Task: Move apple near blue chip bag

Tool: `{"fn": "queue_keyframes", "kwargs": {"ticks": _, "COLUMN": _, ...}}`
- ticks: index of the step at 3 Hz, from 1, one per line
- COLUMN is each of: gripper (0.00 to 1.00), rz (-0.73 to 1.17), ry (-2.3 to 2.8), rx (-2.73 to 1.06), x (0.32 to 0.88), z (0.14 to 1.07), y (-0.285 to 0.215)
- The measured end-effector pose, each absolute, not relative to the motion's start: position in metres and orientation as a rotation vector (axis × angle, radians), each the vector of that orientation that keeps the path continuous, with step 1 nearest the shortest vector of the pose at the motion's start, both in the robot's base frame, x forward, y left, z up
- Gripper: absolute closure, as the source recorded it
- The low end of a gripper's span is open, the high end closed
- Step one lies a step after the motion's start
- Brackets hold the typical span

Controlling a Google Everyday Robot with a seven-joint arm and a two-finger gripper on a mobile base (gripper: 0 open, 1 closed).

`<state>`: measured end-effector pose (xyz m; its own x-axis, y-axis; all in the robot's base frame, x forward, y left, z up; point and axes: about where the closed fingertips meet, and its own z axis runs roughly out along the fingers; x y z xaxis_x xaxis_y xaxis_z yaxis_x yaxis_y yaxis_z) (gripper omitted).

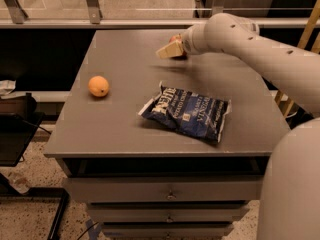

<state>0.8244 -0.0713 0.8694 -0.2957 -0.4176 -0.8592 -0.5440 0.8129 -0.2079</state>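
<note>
The apple point(175, 37) is a small red fruit at the far middle part of the grey table top point(125, 119); only its top shows above my gripper. My gripper point(169, 50) reaches in from the right and sits right at the apple, in front of it and covering most of it. The blue chip bag point(186, 113) lies flat near the table's front middle-right, dark blue with white lettering, well in front of the apple and the gripper.
A round orange fruit point(98, 86) lies on the left part of the table. The table is a drawer cabinet with handles point(171, 196) at the front. My arm point(260, 49) spans the table's right side. A rail point(125, 22) runs behind the table.
</note>
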Motion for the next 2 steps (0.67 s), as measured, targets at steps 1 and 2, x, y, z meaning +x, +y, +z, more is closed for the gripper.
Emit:
{"fn": "queue_keyframes", "kwargs": {"ticks": 1, "gripper": 0.18, "rz": 0.139, "ry": 1.955, "rx": -0.686, "x": 0.8325, "z": 0.8609, "y": -0.0711}}
{"fn": "queue_keyframes", "kwargs": {"ticks": 2, "gripper": 0.41, "rz": 0.138, "ry": 1.961, "rx": -0.668, "x": 0.8359, "z": 0.8565, "y": -0.0710}}
